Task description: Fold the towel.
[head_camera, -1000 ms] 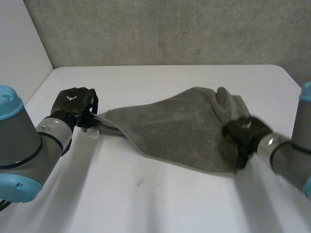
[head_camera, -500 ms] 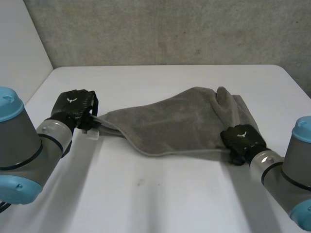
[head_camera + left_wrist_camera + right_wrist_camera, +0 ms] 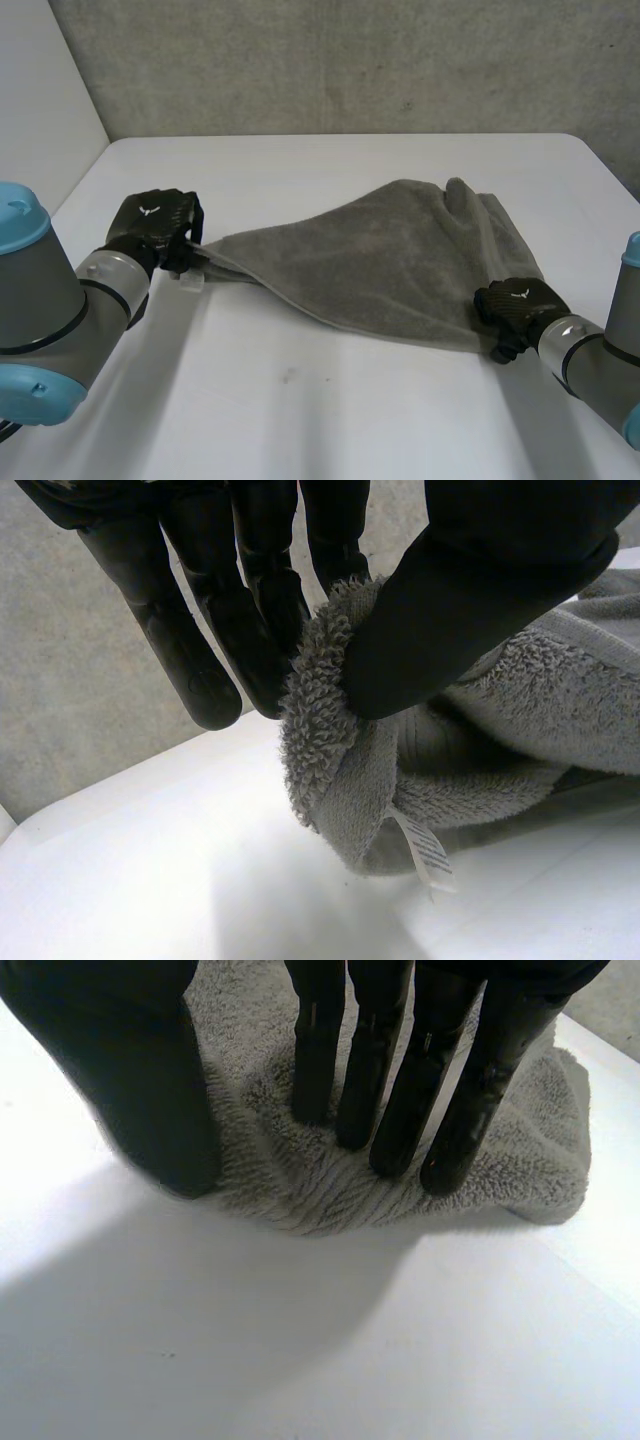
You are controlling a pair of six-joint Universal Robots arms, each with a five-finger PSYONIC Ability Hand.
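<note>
1. Left hand [image 3: 155, 222]: black, blocky back; small white emblem; smooth dark fingers [image 3: 190, 650];
2. Right hand [image 3: 515, 305]: black; same white emblem;
3. Left arm [image 3: 60, 300] and right arm [image 3: 605, 365]: grey cylinders; light-blue caps [image 3: 15, 212]; silvery wrists.

**No Legible Wording: One Tag, Two Emblems**

Finds no word, number or brand name that reads clearly. Notes a small white tag [image 3: 428, 852] sewn into the towel [image 3: 540, 695], hanging below the bunched corner pinched in the left hand [image 3: 480, 590]. Carries a few short rows of fine dark print, too small to make out. Appears in the head view as a pale scrap just beside that same hand, with no print legible. Bears, on the back of the left hand, a white emblem [image 3: 150, 209]: a spread, V-like mark without letters. Repeats as a second emblem [image 3: 519, 293], same white shape, on the back of the right hand [image 3: 508, 308].
</note>
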